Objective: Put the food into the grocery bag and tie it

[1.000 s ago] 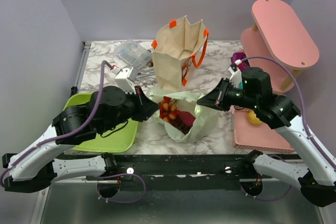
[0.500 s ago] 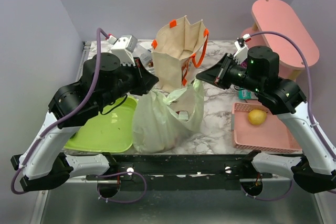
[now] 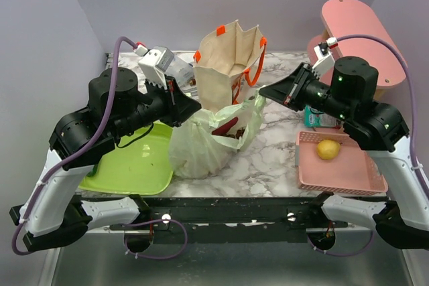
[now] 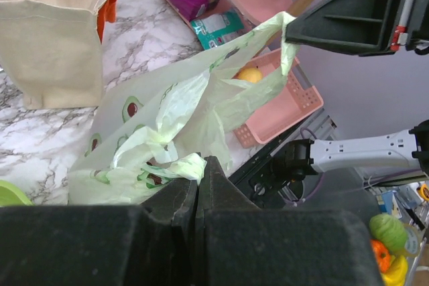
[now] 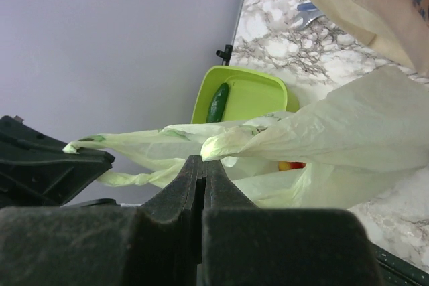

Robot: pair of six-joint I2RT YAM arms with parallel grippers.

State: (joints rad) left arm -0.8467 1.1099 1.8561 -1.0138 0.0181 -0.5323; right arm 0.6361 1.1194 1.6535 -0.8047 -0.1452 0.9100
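Observation:
The light green grocery bag [image 3: 194,149] with avocado prints hangs stretched between my two grippers, and its bottom is down at the marble table. My left gripper [image 3: 196,108] is shut on one handle loop [image 4: 175,167]. My right gripper [image 3: 262,92] is shut on the other loop [image 5: 231,144]. Red food [image 3: 228,128] shows through the bag's mouth, and a red and yellow piece [image 5: 292,165] shows in the right wrist view. A yellow lemon [image 3: 326,149] lies outside the bag in the pink basket [image 3: 348,177].
A stiff beige tote [image 3: 226,72] with orange handles stands just behind the bag. A lime green tray [image 3: 131,169] lies at the left with a dark green vegetable [image 5: 218,102] on it. A pink shelf [image 3: 362,31] and snack packets [image 4: 218,28] are at the back right.
Both grippers rose and pulled apart toward the back with the handles. The bag went from lying open on the table to drawn up and stretched, its mouth narrowed.

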